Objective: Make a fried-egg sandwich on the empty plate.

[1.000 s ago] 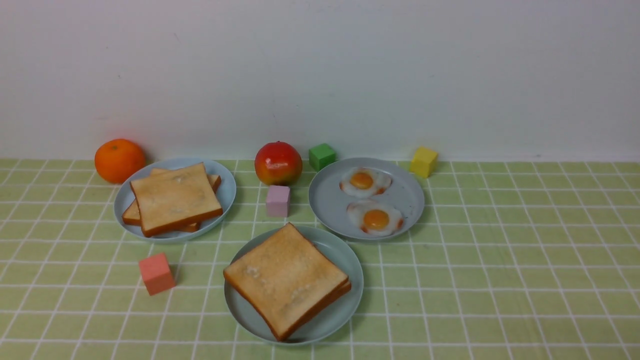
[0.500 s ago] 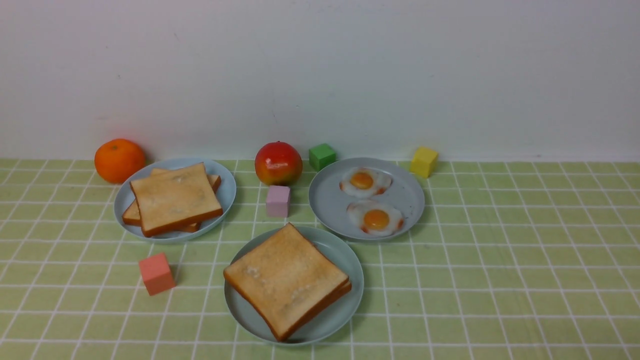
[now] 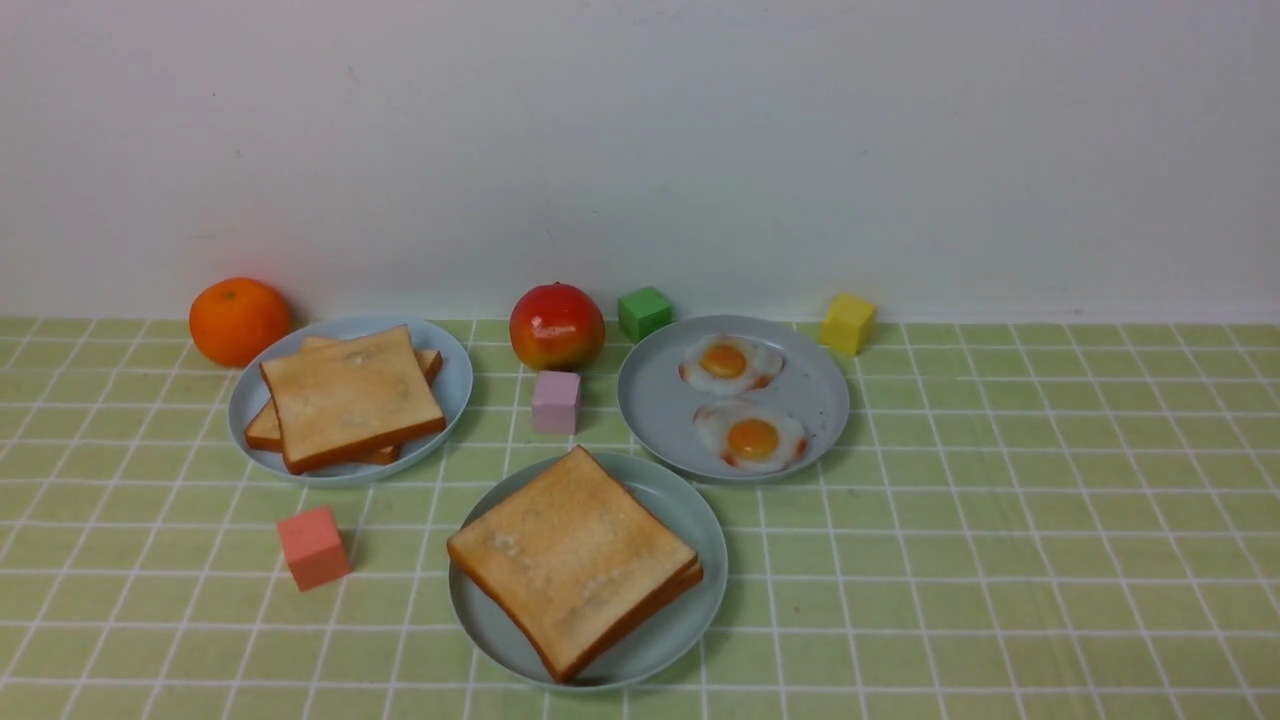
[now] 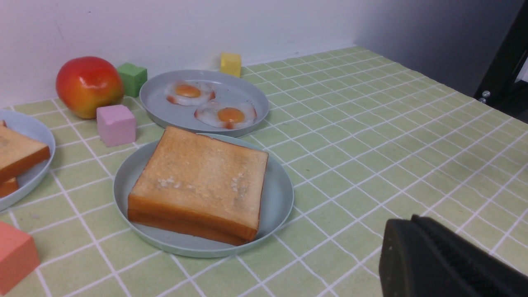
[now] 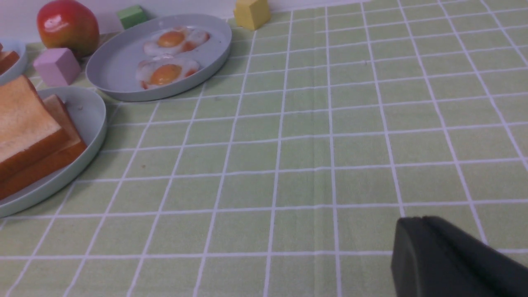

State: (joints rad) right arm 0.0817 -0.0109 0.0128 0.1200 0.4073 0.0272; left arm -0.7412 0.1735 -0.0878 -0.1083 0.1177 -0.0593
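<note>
Two toast slices [image 3: 570, 555] lie stacked on the pale mint plate [image 3: 680, 510] at front centre. No egg shows between them. The stack also shows in the left wrist view [image 4: 202, 177] and the right wrist view [image 5: 24, 128]. Two fried eggs [image 3: 752, 437] lie on a grey plate [image 3: 660, 410] behind it to the right. Loose toast slices [image 3: 350, 395] sit on another grey plate [image 3: 455, 385] at the left. My left gripper [image 4: 412, 218] and right gripper [image 5: 420, 218] are shut, empty and low over the cloth, out of the front view.
An orange [image 3: 238, 320], an apple [image 3: 556, 325], a green cube [image 3: 643, 312] and a yellow cube [image 3: 847, 322] stand along the back wall. A lilac cube [image 3: 556, 400] sits between the plates. A salmon cube [image 3: 313, 546] lies at front left.
</note>
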